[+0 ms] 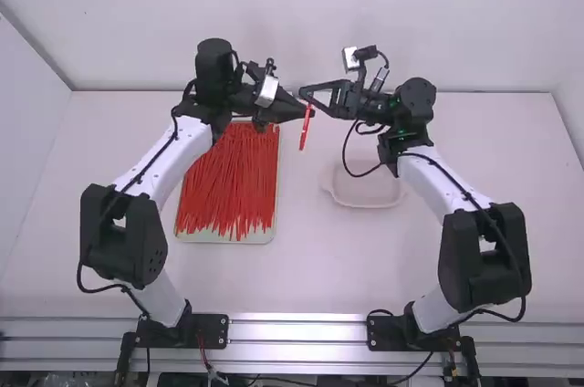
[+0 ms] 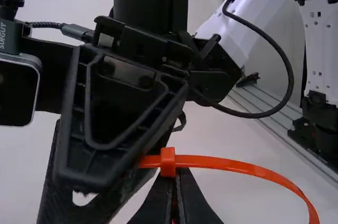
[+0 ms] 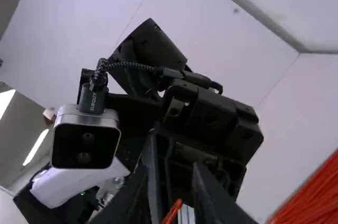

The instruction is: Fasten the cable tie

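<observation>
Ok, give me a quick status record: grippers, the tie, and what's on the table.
left gripper: shut on the cable tie, at its head
right gripper: against the tie's head, grip unclear
cable tie: midair, strap curving away
tray: holds red ties
clear container: right of the tray

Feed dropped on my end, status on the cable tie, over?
Left end effector shut on cable tie at its head. Right end effector at the tie, grip unclear. Tie held above table. Spare ties on tray below, apart.
</observation>
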Controlling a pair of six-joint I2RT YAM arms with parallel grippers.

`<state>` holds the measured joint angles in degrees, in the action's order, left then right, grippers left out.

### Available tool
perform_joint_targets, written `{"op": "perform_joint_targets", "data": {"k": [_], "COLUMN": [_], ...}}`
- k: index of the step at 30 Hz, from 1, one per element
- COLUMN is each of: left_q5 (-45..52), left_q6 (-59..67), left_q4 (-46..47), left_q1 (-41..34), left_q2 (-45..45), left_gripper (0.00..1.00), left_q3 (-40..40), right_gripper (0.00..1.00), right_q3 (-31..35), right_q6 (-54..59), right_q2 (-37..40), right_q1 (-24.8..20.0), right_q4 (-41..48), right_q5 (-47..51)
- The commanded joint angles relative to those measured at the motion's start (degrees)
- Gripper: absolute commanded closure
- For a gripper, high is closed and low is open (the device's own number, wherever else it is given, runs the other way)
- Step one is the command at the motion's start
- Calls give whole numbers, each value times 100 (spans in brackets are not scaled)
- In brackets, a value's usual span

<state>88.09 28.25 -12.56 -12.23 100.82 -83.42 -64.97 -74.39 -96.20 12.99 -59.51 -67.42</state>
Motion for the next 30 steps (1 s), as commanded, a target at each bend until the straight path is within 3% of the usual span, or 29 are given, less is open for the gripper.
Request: {"op": "perform_joint_targets", "data": {"k": [1,2,15,30], "left_q5": [122,122,107,83], "left_q6": [2,2,72,1818], "left_q4": [9,9,457,2337], "left_q1": [55,66,28,-87], "left_q2": [-31,-31,-31,-31], "left_gripper": [98,98,98,98], "left_q3": [-52,-52,-52,-52], "right_gripper": [95,100,100,100], "right_q3": [-149,-149,-205,-1381], "right_q6": [-42,-39,-39,155], "right_q2": [-2,-2,-2,-2], "right_q1": [-20,-17,-103,-138], "right_q4": [-46,-42,-247,621], "right_q5": [-74,-81,-90,-72]}}
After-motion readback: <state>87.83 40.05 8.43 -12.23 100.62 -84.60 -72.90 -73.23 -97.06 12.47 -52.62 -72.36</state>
